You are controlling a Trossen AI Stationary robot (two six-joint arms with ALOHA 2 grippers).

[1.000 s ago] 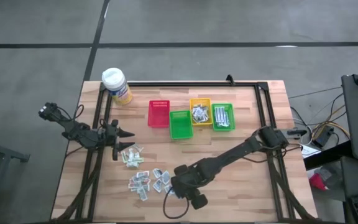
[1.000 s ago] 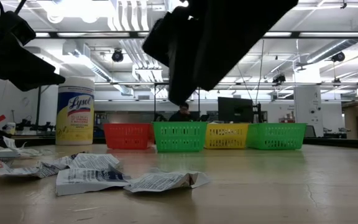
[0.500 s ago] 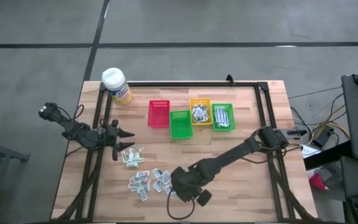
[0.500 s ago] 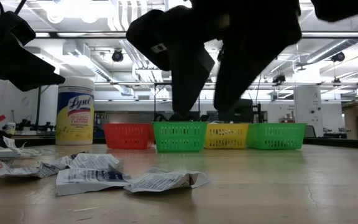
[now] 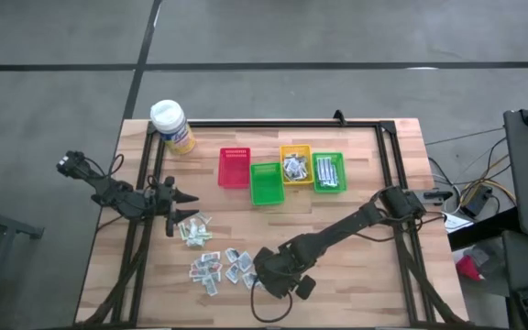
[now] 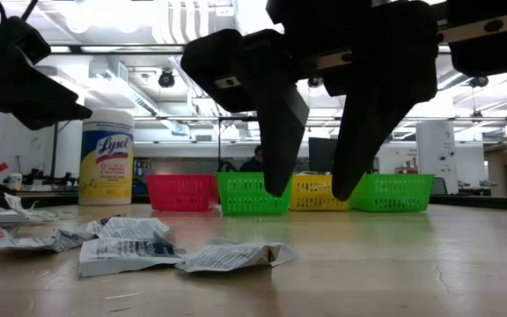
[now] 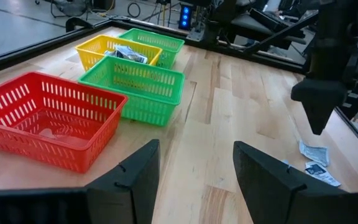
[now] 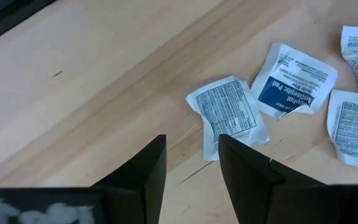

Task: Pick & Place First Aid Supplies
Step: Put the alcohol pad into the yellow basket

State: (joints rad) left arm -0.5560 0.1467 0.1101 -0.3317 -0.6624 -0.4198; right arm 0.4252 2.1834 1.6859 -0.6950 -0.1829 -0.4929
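Lighting, for you: bright, even overhead ceiling strips (image 6: 183, 22), glaring in low view. Arms there silhouetted black. Table (image 5: 365, 183) shadows faint. Near packets (image 6: 130, 251) sharp; background slightly soft.

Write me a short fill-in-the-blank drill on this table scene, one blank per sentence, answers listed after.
1. The right gripper hangs above the loose packets with its fingers ____.
2. The bin nearest the yellow wipes canister is the ____ one.
3. The yellow bin holds packets, while the red bin looks ____.
4. The left gripper waits open on the same side of the table as the ____.

Missing words: open; red; empty; canister
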